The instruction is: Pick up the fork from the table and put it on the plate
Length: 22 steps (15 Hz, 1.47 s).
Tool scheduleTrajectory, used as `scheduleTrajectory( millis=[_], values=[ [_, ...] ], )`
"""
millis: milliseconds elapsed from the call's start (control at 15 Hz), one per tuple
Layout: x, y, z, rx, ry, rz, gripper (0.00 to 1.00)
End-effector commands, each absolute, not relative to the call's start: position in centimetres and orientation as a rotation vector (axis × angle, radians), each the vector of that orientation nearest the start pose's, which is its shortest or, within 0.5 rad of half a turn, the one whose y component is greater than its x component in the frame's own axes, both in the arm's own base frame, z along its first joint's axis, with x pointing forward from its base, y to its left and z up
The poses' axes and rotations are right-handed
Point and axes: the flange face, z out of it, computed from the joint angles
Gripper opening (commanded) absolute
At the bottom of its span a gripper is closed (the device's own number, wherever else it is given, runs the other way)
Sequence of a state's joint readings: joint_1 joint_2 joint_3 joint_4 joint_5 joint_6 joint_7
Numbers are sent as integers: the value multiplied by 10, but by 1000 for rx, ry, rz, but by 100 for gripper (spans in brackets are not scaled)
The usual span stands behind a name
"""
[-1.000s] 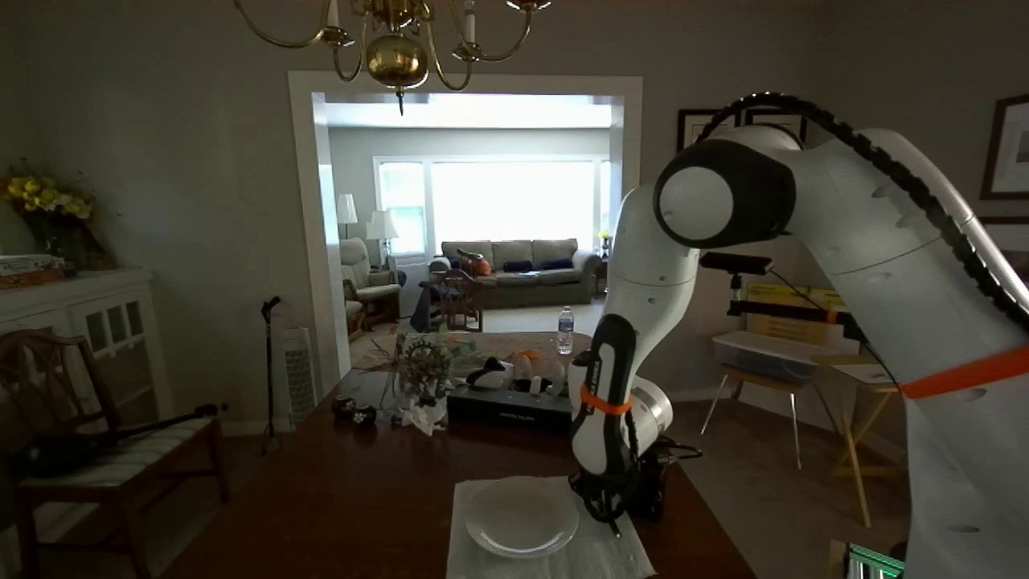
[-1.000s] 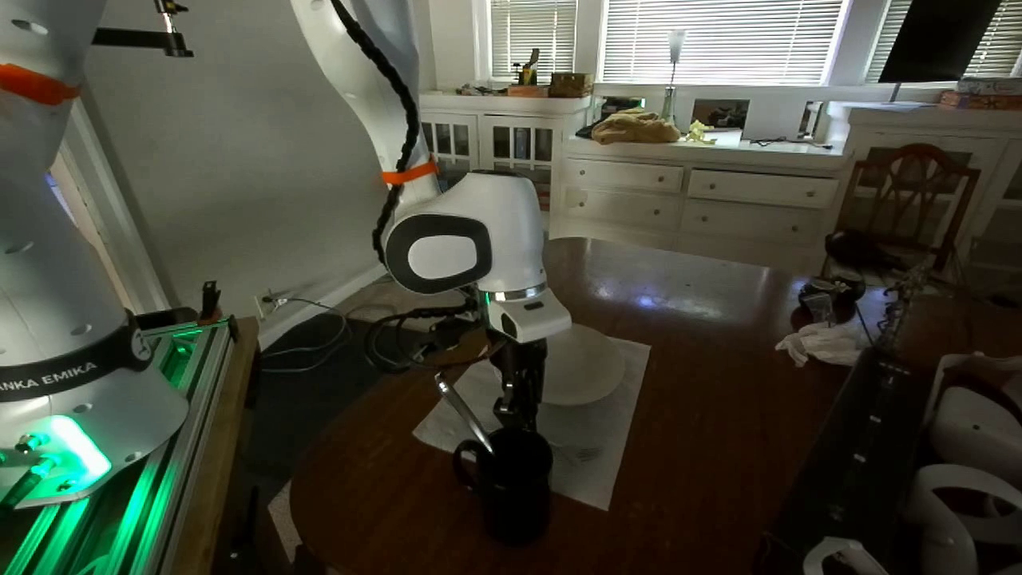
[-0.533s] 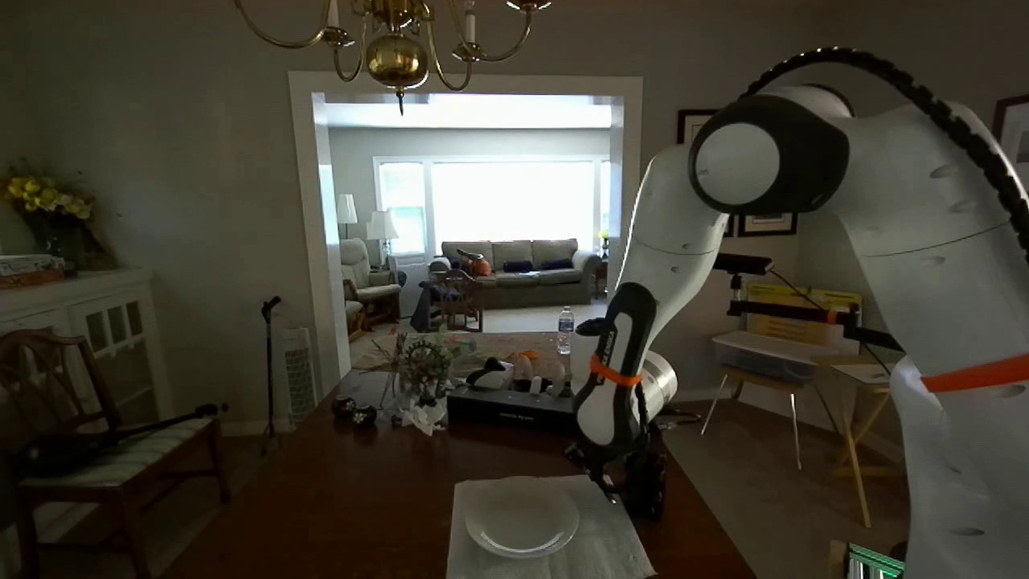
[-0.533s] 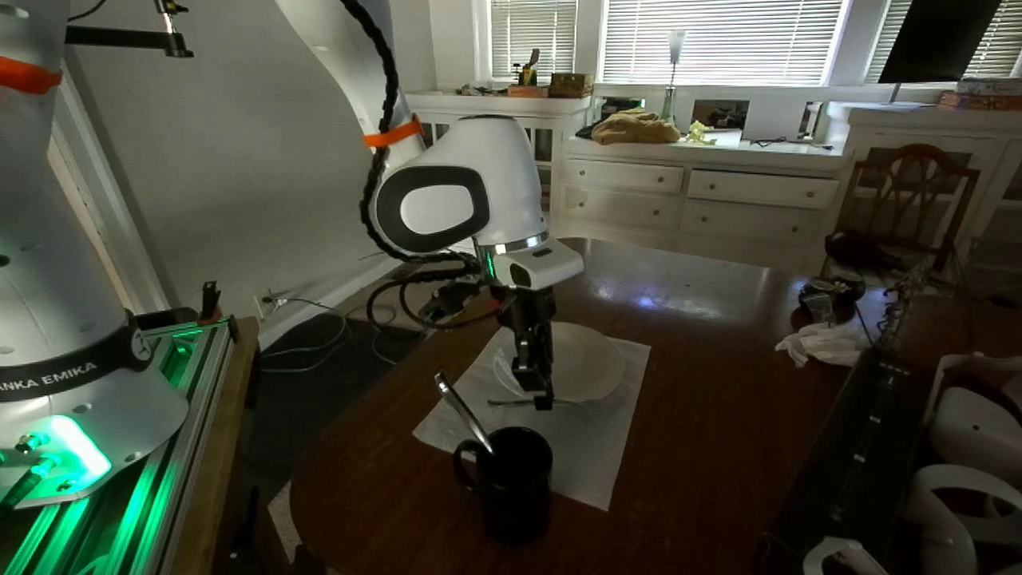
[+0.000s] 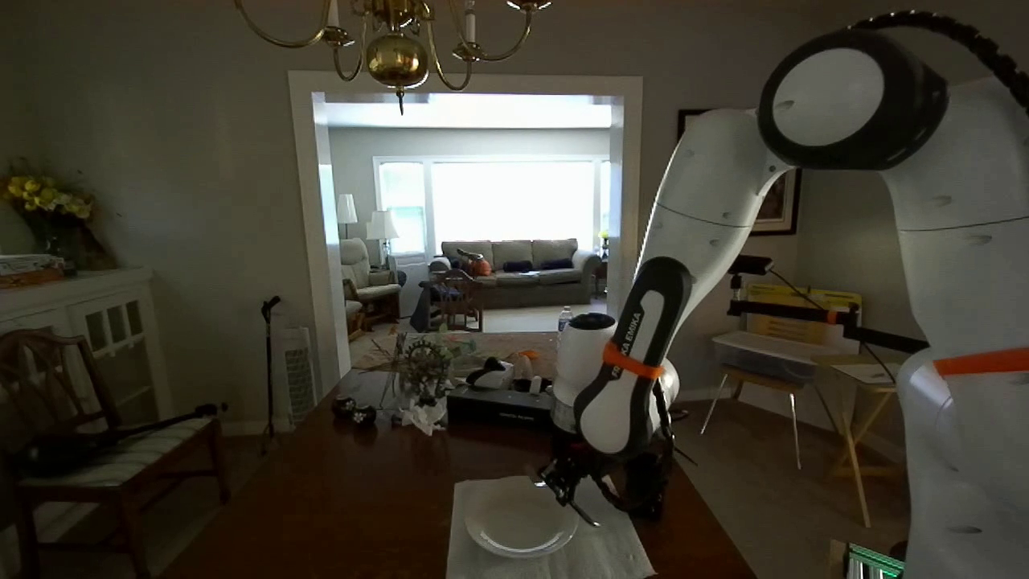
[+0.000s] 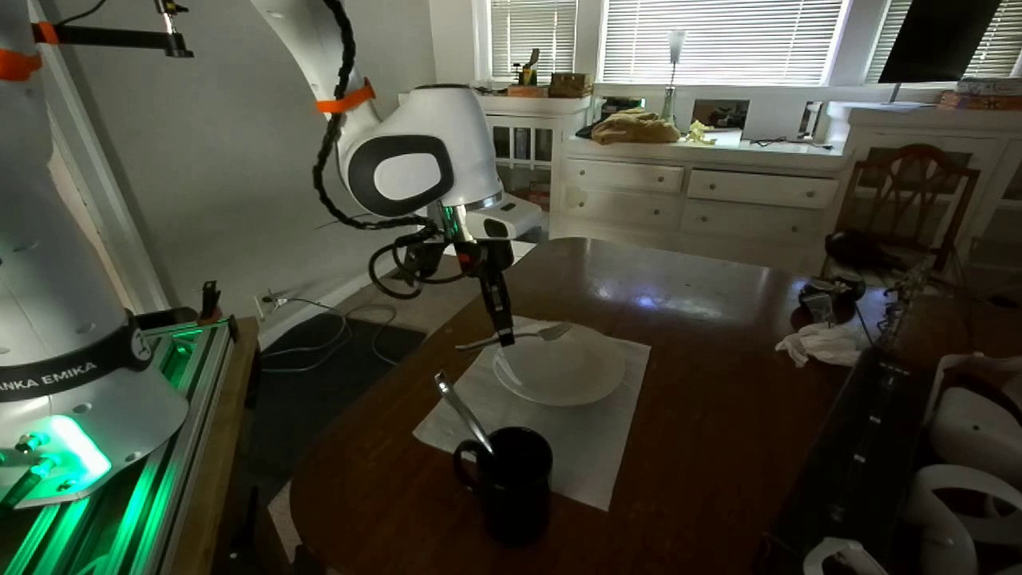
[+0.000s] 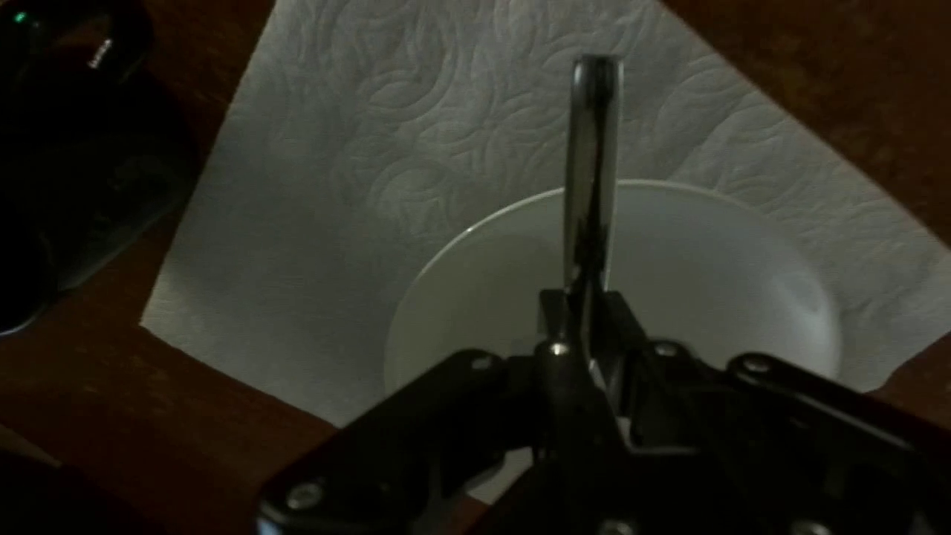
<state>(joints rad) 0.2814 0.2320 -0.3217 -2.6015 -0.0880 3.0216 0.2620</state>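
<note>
Fork [image 6: 549,333]: now farther from the black mug [image 6: 515,489] than in the earlier frame, moved along with the fingers [image 6: 497,299]; in an exterior view it hangs above the worktop [image 6: 703,375], tined end out past the fingers over the plate [image 6: 575,377], plain end reaching out on their opposite side.
Fingers: clenched on the fork partway along its length, with no loosening to be seen.
Mug: well apart from the fingers, a metal utensil [image 6: 463,411] leaning in it; best left out of the lowering path.
Plate: below the fingers, on a paper sheet [image 6: 587,455]; the gap down is hard to gauge, so a slow, level descent suits, one that does not shove the rim.
Arm [image 5: 699,213]: in an exterior view it brings the fingers near the plate's rim rather than over its middle, as far as the angle lets me judge; a little more travel inward should seat the fork better.
Handle [image 7: 592,163]: in the wrist view it runs straight out from between the fingers, its end past the plate's rim, above the sheet; the tines are hidden beneath the fingers.
Polished metal: thin and smooth, so it could pivot in the hold if one end touches early; pause at contact, part the fingers only once the fork rests on the plate, then rise straight up.
</note>
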Motion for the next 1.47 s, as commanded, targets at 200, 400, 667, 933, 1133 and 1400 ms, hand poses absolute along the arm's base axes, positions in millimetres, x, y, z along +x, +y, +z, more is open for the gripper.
scheduleTrajectory(
  millis=[200,400,667,933,1133,1400],
  values=[
    [438,-29,197,-3182,147,-269,3],
    [437,-52,196,-3201,175,-267,3],
    [429,-74,186,-3235,133,-184,3],
    [427,-84,176,-3256,92,-102,3],
    [427,-86,170,-3273,64,-71,3],
    [437,-84,167,-3296,21,-61,3]
  ],
)
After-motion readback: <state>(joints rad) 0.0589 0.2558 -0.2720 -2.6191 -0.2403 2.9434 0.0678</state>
